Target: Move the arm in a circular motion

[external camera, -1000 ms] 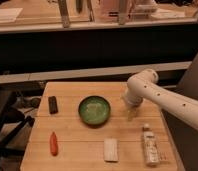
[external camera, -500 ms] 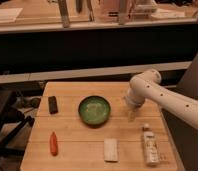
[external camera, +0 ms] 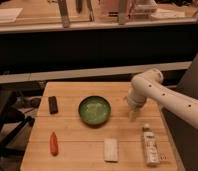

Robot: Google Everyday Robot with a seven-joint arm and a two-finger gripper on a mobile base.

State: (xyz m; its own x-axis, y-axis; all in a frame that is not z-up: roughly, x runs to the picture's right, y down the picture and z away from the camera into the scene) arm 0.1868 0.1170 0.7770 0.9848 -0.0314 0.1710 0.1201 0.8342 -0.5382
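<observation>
White arm (external camera: pixel 164 97) comes in from the right edge, elbow joint bent over the right side of the wooden table (external camera: pixel 72 157). Gripper (external camera: pixel 132 116) points down off that joint, hanging just right of the green bowl (external camera: pixel 94 110) and above the table, behind the clear bottle (external camera: pixel 151 145). Cannot tell how the gripper is set; nothing seen held in it.

Change over the last second: elbow and gripper have drifted slightly right and a bit toward the back of the table, away from the bowl. Small shift, no tabletop item moved. Reads as a short piece of an arc, so the circular sweep looks under way, but how much of the loop is done cannot be judged from this.

Other items: black block (external camera: pixel 53 104) at left, orange carrot-like thing (external camera: pixel 53 143) front left, pale flat bar (external camera: pixel 111 149) front centre. All well apart from the gripper.

Risk: if the circle dips low, bottle and bowl rim are the nearest things to clip
</observation>
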